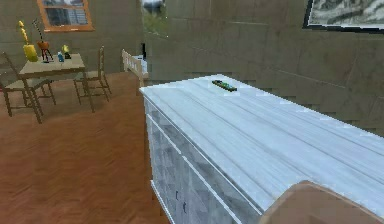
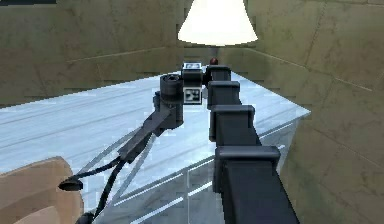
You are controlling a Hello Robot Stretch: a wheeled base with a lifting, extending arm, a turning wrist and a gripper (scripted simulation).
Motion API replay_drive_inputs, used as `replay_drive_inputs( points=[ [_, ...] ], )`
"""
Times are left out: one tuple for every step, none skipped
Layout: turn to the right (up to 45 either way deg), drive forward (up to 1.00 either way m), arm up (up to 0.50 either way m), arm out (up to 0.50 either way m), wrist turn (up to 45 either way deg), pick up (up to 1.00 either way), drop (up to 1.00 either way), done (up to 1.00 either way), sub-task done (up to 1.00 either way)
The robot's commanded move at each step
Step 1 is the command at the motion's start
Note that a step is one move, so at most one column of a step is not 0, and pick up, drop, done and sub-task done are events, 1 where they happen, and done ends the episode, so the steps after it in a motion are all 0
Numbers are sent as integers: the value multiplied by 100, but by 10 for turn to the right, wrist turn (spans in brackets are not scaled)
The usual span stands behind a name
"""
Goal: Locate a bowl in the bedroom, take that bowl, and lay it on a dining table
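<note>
Arm side view had our gripper (image 2: pixel 80 198) stretched across the white dresser (image 2: pixel 80 120) toward a tan rounded thing (image 2: pixel 30 190), presumably the bowl; we couldn't tell its fingers' (image 2: pixel 135 147) state or hold.

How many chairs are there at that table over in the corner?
2. One chair stands right of the table, one at its near left side. Others may be hidden behind it.

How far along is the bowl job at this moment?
Done: robot stands at the white dresser. In hand: the fingers reach toward a tan rounded thing, perhaps the bowl; held or not, I cannot tell. Left: carrying it to the dining table.
</note>
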Motion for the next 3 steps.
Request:
replay_drive_inputs(
  points=[
    [0, 0, 0, -22, 0, 0, 0, 0, 0],
    [-450, 0, 0, 0, 0, 0, 0, 0, 0],
    [-450, 0, 0, 0, 0, 0, 0, 0, 0]
  ],
)
